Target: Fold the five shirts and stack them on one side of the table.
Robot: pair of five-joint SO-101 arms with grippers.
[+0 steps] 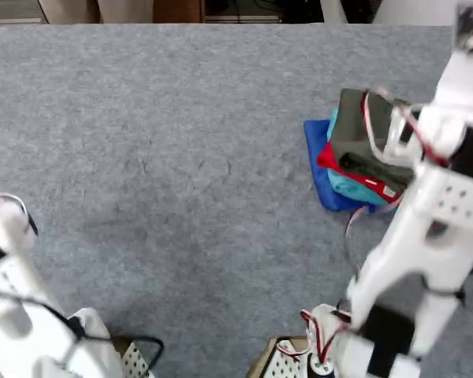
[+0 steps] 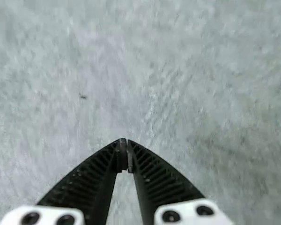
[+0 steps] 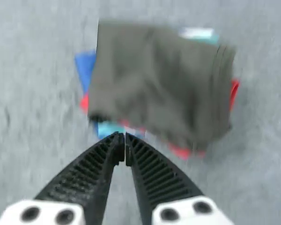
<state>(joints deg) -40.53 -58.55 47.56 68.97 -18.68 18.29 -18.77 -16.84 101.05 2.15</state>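
High view: the stack (image 1: 355,161) lies on the table (image 1: 181,157) on the robot's right side, near the right arm (image 1: 433,213), which partly covers it.
Grey shirt (image 1: 353,126): folded, on top of the stack; in the right wrist view (image 3: 159,79) it covers most of the pile.
Red shirt (image 1: 325,157): just under the grey one, its edge sticking out at two sides (image 3: 233,91).
Teal shirt (image 1: 351,187): below the red, a strip showing at the near edge.
Blue shirt (image 1: 315,153): lowest that can be seen, flat on the table and jutting out toward the table's middle (image 3: 84,65).
Count: four colours can be told apart; whether a fifth shirt lies in the pile cannot be told.
Right claw (image 3: 122,145): clenched, tips together with nothing between them, above the stack's edge.
Left claw (image 2: 123,154): clenched on nothing, tips touching, over bare table.
Left arm (image 1: 16,291): at the near left edge, well apart from the stack.
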